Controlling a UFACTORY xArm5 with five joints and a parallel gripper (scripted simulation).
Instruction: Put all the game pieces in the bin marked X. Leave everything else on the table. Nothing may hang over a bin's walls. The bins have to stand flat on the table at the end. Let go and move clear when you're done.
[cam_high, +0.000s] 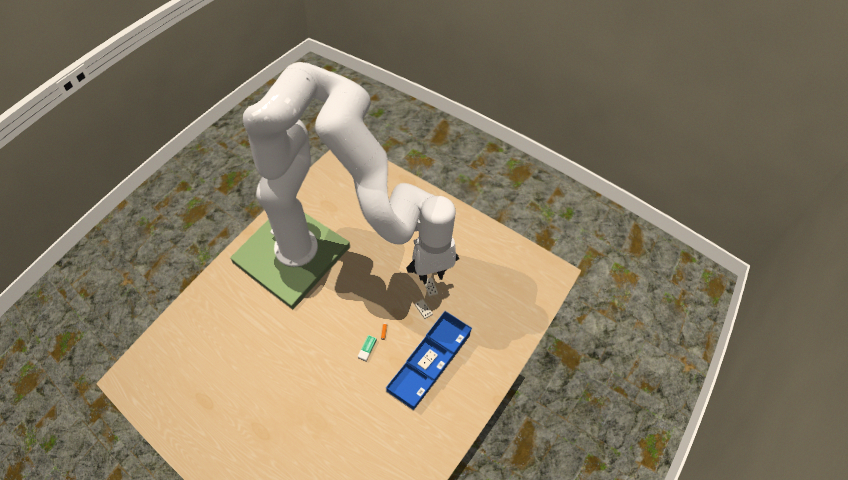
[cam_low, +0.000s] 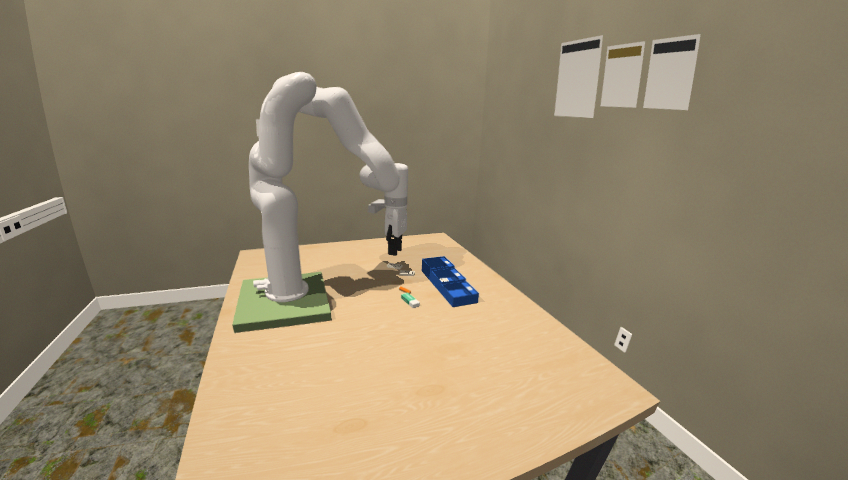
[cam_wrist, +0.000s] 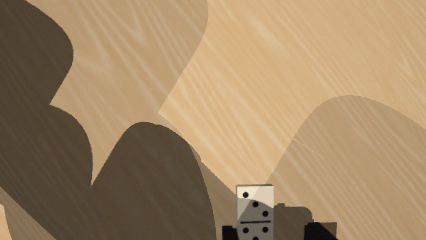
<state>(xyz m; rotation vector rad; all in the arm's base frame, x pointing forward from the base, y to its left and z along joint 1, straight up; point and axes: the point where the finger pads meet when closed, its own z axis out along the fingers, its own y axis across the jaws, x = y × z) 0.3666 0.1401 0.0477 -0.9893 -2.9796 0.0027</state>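
My gripper (cam_high: 434, 277) (cam_low: 394, 253) (cam_wrist: 274, 234) is open and empty, pointing down above the table. A white domino with black dots (cam_high: 431, 287) (cam_low: 393, 265) (cam_wrist: 255, 205) lies flat on the table below it, closer to the left finger in the wrist view. A second domino (cam_high: 423, 309) (cam_low: 407, 273) lies between that one and the bins. A cream domino (cam_high: 427, 359) (cam_low: 444, 280) lies in the middle one of the three joined blue bins. Each bin has a small white label, such as the middle one's label (cam_high: 440, 364); the marks are too small to read.
A green and white eraser (cam_high: 367, 347) (cam_low: 410, 299) and a small orange piece (cam_high: 383, 331) (cam_low: 404, 289) lie on the table (cam_high: 255, 380) (cam_low: 380, 368), left of the bins in the top view. The other two bins look empty. The arm's base stands on a green plate (cam_high: 261, 261) (cam_low: 249, 315).
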